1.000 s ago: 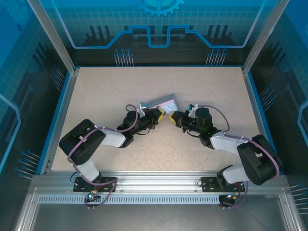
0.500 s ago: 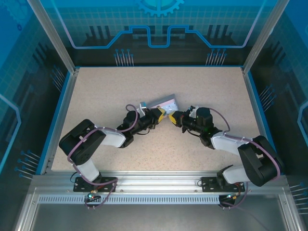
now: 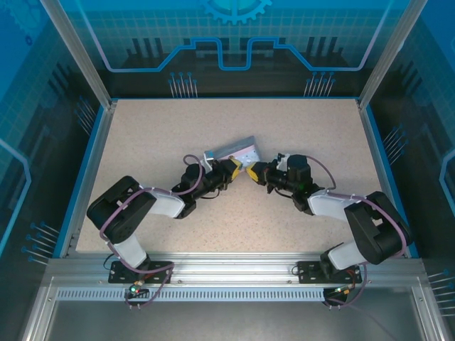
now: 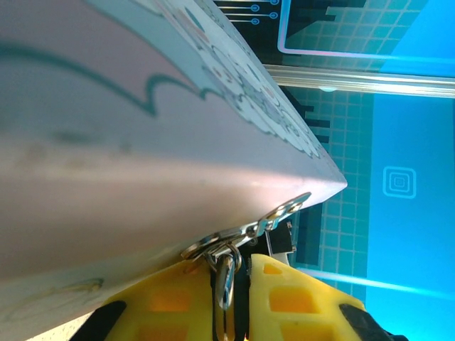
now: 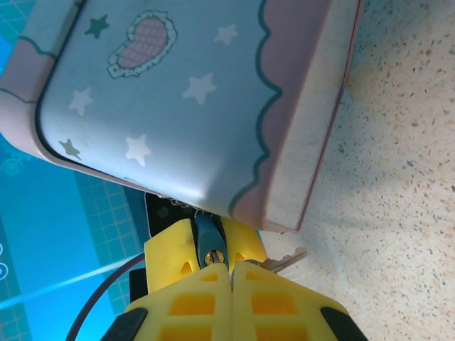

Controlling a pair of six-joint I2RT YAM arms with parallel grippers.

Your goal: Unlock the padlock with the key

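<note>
The tiny dark bluish padlock [image 5: 206,238] hangs from the metal hasp [image 4: 274,219] of the pale blue cartoon tin [image 3: 234,150]. My left gripper [image 4: 231,284] is shut on the padlock, whose silvery shackle [image 4: 225,273] shows between the yellow fingers. In the right wrist view the brass keyhole [image 5: 213,256] faces my right gripper [image 5: 231,268]. That gripper is shut on the key [image 5: 288,261], whose blade sticks out sideways to the right, just off the keyhole. In the top view the left gripper [image 3: 237,169] and right gripper [image 3: 251,172] meet tip to tip below the tin.
The tin [image 5: 192,99] lies tilted on the speckled beige table [image 3: 163,128], right above both grippers. Blue panels and aluminium posts [image 3: 77,53] wall the table in on three sides.
The right arm's wrist and forearm have swung a little up and left. Its gripper stays against the left one's tips. The left arm holds still.
</note>
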